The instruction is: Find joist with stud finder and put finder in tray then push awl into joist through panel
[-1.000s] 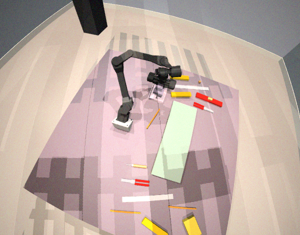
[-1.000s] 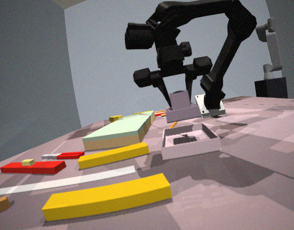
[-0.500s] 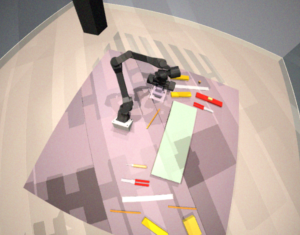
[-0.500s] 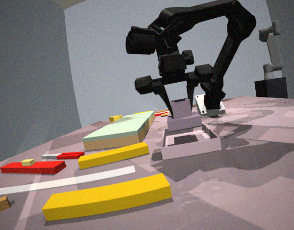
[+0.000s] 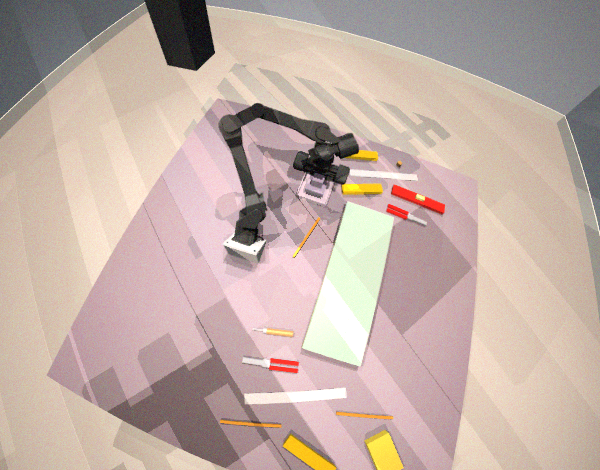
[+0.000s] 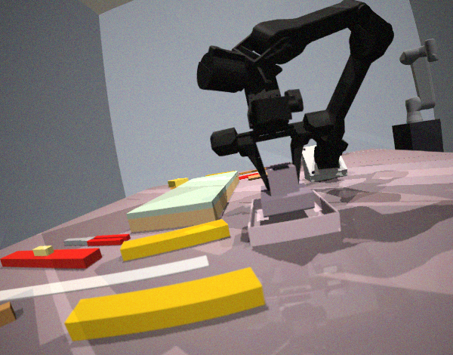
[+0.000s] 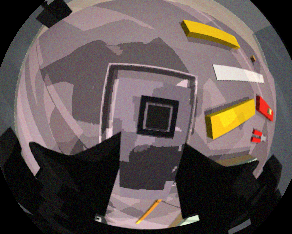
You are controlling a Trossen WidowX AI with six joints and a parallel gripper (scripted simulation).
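Mauve work mat, tools scattered toward edges. Gripper (image 6: 281, 168) clamped half-wide on stud finder (image 6: 283, 190), block sitting low inside tray (image 6: 295, 229) near mat's far edge. Likely rigid, light, boxy; flat upper sides suit grip. Awl (image 5: 273, 331) toward near edge.

Looks like a workshop or carpentry bench. Shown by a wide mauve tabletop (image 5: 138, 313) strewn with hand tools: a red level (image 5: 417, 198), red-handled pliers, an awl (image 5: 274, 331), pencils (image 5: 306, 237), white rulers (image 5: 295, 395), yellow blocks (image 5: 362, 188), plus a pale green floor panel (image 5: 351, 283) laid flat. Bare grey walls around.
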